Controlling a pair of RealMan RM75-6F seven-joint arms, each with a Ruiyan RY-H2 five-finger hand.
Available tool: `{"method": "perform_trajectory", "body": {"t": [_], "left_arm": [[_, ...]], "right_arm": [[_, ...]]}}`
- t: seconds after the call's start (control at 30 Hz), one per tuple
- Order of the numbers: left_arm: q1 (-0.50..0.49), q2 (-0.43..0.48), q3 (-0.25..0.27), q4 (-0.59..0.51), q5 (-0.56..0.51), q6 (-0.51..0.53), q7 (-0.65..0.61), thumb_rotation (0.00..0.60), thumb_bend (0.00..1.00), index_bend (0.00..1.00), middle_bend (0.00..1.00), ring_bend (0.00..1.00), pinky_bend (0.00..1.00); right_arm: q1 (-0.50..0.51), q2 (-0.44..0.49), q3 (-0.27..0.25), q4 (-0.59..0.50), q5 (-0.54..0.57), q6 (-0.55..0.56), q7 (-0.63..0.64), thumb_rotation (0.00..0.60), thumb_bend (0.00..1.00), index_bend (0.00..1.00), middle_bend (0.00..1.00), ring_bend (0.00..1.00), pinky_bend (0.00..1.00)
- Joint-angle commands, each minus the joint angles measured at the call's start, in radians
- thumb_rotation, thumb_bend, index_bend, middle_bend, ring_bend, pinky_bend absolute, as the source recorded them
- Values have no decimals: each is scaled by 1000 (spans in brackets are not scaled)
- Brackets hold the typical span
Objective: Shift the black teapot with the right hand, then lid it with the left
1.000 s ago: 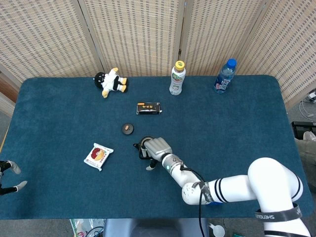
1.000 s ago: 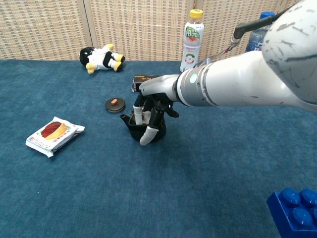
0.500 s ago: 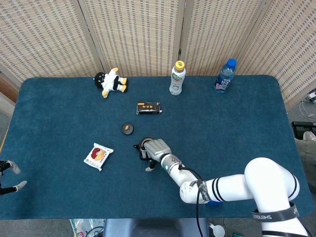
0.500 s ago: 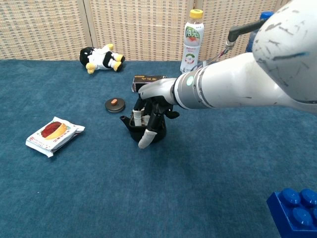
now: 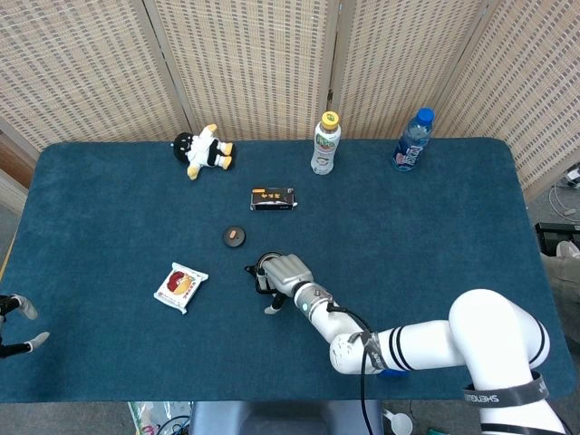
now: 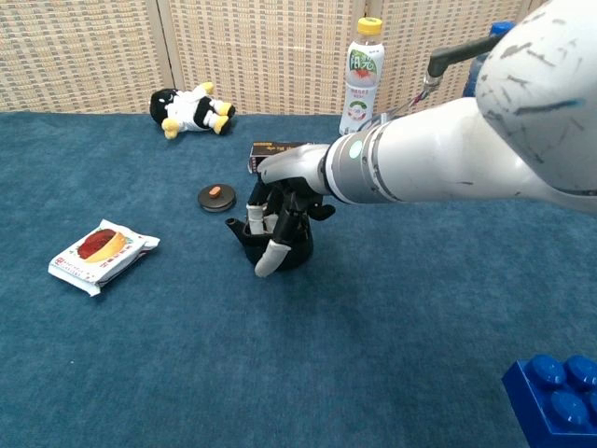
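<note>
Black teapot (image 6: 280,245), lidless, standing on the blue desk (image 5: 435,227) a little toward the near edge from the centre, with the right robot hand (image 6: 280,201) closed over it from above. In the chest view the fingers (image 6: 267,259) reach down around the pot's rim and body, one pale fingertip lying against its front wall; the hand appears to grip the pot, though how firmly cannot be told. The spout points toward the left edge of the desk, so the pot's long axis runs roughly parallel to the near edge, while the right forearm comes in from the right-hand near side, crossing that axis at an angle.

Lid (image 5: 235,236), a small dark disc with an orange knob, lies flat on the desk just beyond the teapot toward the far-left, apart from it and untouched. The left robot hand (image 5: 16,324) shows only at the left edge of the desk near the near corner, well apart from both lid and pot; its fingers are spread and hold nothing.

The relation governing the coming move is that the pot sits directly under the right robot hand, whereas the lid lies on the left hand's side of the pot. The shift is judged to be in hand; lidding has not begun.

Also present: snack packet (image 5: 180,286) left of the pot, and a small black box (image 5: 273,198).
</note>
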Motion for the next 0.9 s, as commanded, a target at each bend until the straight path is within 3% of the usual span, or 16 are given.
{"method": "perform_trajectory", "body": {"t": [0.03,0.3,0.63,0.9], "left_arm": [[0,0,0,0,0,0,1,600,106,580,533,377,477],[0,0,0,-1,0,-1,2,600,106,580,533,377,477],[0,1,1,-2,0,-2,3,600,106,580,533,377,477],[0,1,1,-3,1,-2,2,600,106,580,533,377,477]], "right_arm": [[-3,1,2,-3,-5,5,5,600,91,516,630,502,902],[-9,6,7,-12,-20,11,16,600,277,530,643,518,909],[-14,10,15,-14,-30,33,21,600,610,546,656,532,909],[-17,10,22,-6,-29,51,17,600,633,553,662,540,910]]}}
